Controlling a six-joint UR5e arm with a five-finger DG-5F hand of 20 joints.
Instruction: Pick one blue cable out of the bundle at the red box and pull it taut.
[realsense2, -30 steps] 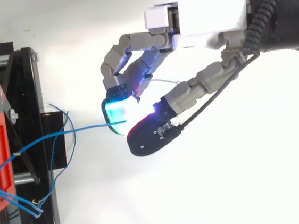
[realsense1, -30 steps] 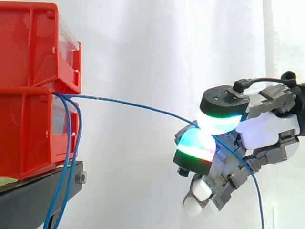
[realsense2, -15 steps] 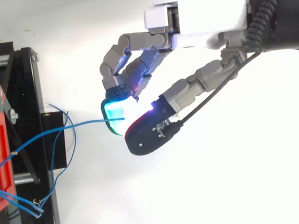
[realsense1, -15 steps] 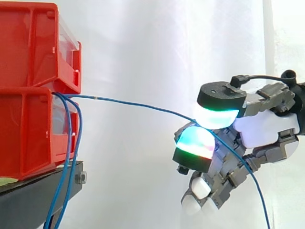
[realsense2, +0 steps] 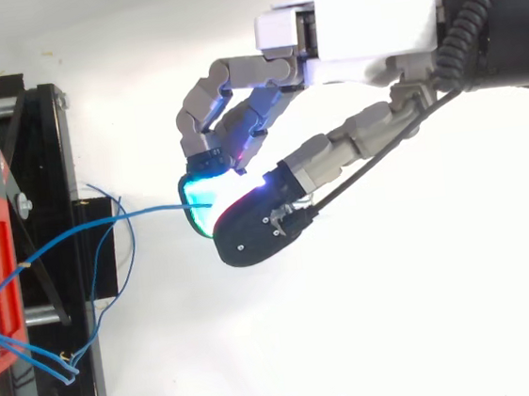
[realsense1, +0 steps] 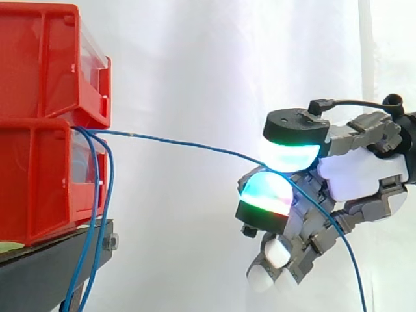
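- The hand (realsense1: 354, 172) sits well to the right of the red box (realsense1: 32, 182), at about the height of the box's middle
- Its fingers (realsense1: 265, 195) are curled: one glowing pad from below and the thumb's pad from above close together on a single blue cable (realsense1: 188, 144), which is pinched where the two pads meet
- From above, that cable (realsense2: 157, 210) runs straight into the cyan pad and goes out of sight there
- The held cable leaves the seam between the red box and the upper red bin (realsense1: 39, 58), crosses the open gap in a shallow upward arch, passes through the pinch and trails off down in front of the hand
- The rest of the bundle (realsense1: 97, 221) hangs loose down the front of the box, past the edge of the black stand (realsense1: 39, 273), well apart from the hand
- Judged step: one cable is singled out and gripped, and the pull is not finished, as the span is not yet a straight line
- The next move calls for drawing the hand away from the box, along the line of the cable, with the pinch kept firm so the thin strand does not slide between the pads
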